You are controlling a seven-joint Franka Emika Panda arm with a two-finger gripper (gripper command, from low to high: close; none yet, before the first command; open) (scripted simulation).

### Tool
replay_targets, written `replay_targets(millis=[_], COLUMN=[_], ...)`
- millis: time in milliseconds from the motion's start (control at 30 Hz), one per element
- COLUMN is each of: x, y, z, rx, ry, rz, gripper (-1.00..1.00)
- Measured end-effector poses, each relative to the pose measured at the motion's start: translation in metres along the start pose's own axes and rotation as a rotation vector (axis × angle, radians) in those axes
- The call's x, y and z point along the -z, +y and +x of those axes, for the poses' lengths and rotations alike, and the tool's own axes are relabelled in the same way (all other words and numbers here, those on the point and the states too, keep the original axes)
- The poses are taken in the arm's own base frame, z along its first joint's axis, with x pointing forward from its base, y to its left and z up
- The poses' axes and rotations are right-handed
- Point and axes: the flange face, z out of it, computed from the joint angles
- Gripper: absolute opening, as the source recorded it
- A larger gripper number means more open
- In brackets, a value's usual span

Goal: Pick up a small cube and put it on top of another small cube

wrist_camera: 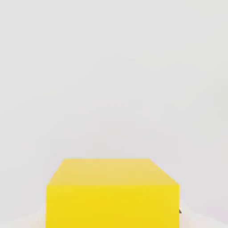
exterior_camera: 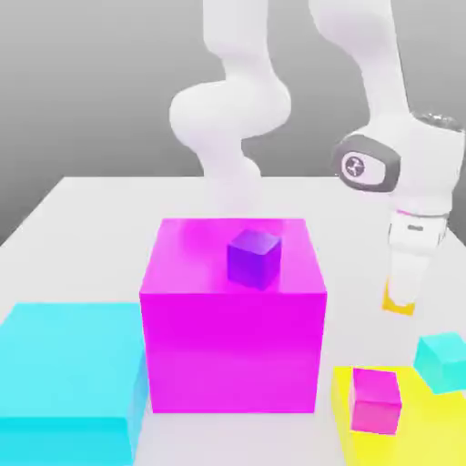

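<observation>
Exterior view, left to right: one big cyan block; one big magenta block carrying one purple cube; one yellow slab bearing one small magenta cube; one teal cube. All matte, plain. Gripper: fingers closed around the orange-yellow cube, down on the white tabletop.

Simulated tabletop: flat-coloured blocks, blank grey backdrop.

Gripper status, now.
Gripper: down at the small orange-yellow cube, fingers around it; cannot tell whether it is gripping.
</observation>
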Motion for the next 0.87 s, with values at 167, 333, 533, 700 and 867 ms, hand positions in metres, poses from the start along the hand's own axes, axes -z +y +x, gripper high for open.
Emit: replay_targets(millis=[167, 333, 533, 700, 867], x=[0.023, 0.049, 0.084, 0.079, 0.051], y=[0.005, 0.015, 0.033, 0.045, 0.043], z=[0.038, 0.075, 0.116, 0.138, 0.138], rx=[-0.123, -0.246, -0.395, -0.477, -0.476], ry=[-0.001, -0.002, -0.001, 0.0, 0.0], rz=[0.002, 0.003, 0.003, 0.001, 0.001], gripper=[-1.0, -1.0, -1.0, -1.0, 1.0])
